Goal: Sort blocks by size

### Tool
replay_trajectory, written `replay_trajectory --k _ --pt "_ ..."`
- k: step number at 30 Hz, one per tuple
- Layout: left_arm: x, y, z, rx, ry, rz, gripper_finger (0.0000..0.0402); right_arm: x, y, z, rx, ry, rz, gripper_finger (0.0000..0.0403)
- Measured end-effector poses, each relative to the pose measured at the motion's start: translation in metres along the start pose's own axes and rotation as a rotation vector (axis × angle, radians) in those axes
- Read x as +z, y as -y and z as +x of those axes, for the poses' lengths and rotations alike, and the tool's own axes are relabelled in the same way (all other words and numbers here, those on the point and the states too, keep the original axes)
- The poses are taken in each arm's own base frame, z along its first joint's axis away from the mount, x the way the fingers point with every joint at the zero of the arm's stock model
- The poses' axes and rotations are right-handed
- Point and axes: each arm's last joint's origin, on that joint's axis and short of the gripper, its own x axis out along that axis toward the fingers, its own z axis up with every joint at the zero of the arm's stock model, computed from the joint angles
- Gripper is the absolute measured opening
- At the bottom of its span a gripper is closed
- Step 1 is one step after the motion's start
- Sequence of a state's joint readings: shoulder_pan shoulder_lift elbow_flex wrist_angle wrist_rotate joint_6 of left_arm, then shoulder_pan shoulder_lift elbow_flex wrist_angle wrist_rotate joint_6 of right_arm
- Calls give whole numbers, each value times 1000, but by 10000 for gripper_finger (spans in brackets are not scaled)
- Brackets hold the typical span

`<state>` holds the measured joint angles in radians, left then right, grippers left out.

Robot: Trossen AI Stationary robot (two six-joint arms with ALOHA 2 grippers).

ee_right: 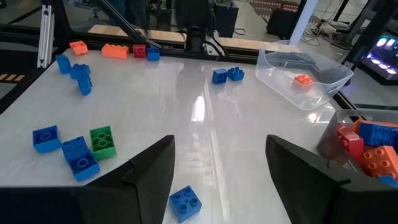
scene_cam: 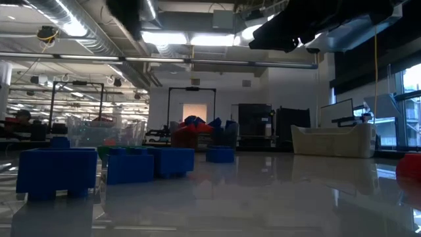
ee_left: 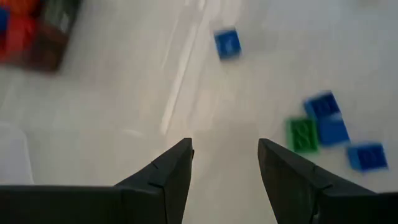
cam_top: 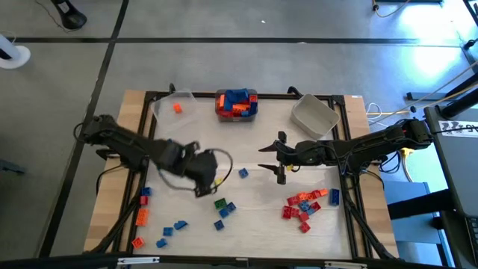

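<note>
The sorting looks only partly done: the clear plastic bin [cam_top: 173,109] holds a single small orange brick [cam_top: 178,107], a middle bin [cam_top: 237,104] is heaped with red, orange and blue studded bricks, and the grey plastic bin [cam_top: 314,116] looks empty. Many blue studded bricks [cam_top: 224,208] and a green one [cam_top: 219,202] lie loose, and a red cluster [cam_top: 302,205] sits apart. The left gripper [ee_left: 225,155] hovers over bare tabletop with jaws spread and empty, while the right gripper [ee_right: 219,155] reaches toward the table's centre, likewise spread and holding nothing.
</note>
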<state>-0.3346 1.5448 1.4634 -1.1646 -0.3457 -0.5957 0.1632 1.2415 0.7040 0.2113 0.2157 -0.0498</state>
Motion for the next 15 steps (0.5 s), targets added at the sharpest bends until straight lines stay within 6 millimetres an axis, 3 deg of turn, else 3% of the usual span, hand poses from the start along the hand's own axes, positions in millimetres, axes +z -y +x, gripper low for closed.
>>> replay_trajectory --k 6,15 --pt "-37 35 -19 -11 -29 -75 170 0 0 0 0 1 1 248" --pt "-88 69 -45 -37 -67 -268 170 9 1 0 -4 96 22 248"
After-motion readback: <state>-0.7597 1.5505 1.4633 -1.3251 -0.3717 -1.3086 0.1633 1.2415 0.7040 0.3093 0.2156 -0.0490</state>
